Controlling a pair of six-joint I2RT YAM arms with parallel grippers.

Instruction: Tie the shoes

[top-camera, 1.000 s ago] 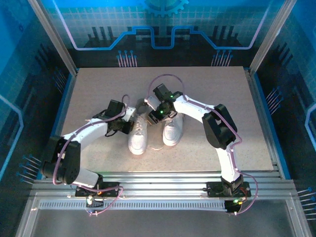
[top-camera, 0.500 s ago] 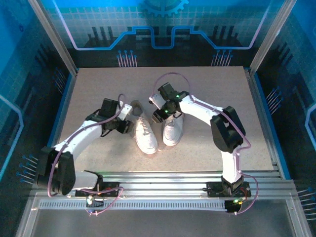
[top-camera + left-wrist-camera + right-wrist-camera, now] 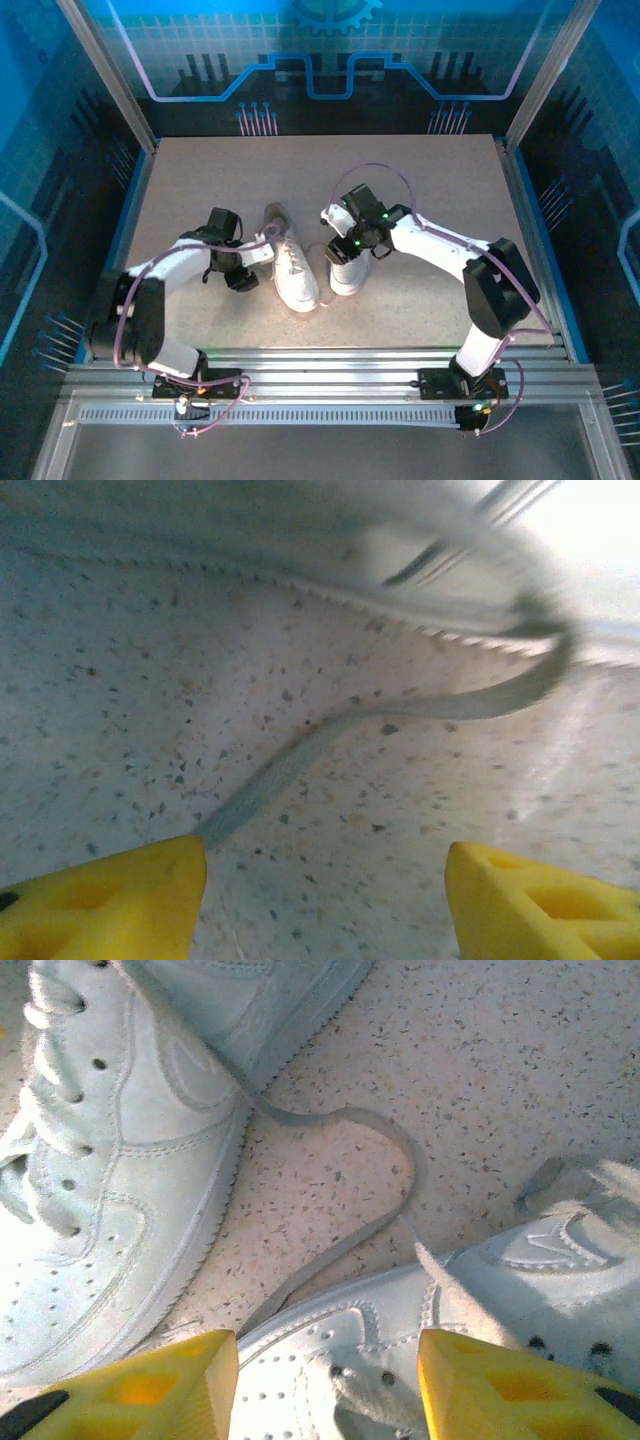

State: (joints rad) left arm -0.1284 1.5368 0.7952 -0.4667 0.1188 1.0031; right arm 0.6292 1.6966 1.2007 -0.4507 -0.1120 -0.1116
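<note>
While laces point(image 3: 345, 1113) trail loose on the counter point(image 3: 200, 180), the shoes point(image 3: 295, 275) sit side by side near its middle, seemingly untied; left end effector point(image 3: 325, 855) and right end effector point(image 3: 328, 1345) hover open, gripping nothing.

Speckled table point(image 3: 430, 180) bears white shoes point(image 3: 295, 272), laces point(image 3: 345, 1115) trailing.

Shoes point(image 3: 293, 275) are plain white all over, and the laces point(image 3: 370, 1125) are the same white, going a bit grey in shadow. Table point(image 3: 430, 190) is beige with tiny dark speckles. Left gripper point(image 3: 325, 858) and right gripper point(image 3: 328, 1352) both have bright yellow fingers. Arms point(image 3: 440, 245) are white with black joints and purple cables point(image 3: 375, 166). Back wall point(image 3: 320, 50) is blue with a circuit-style line pattern.
</note>
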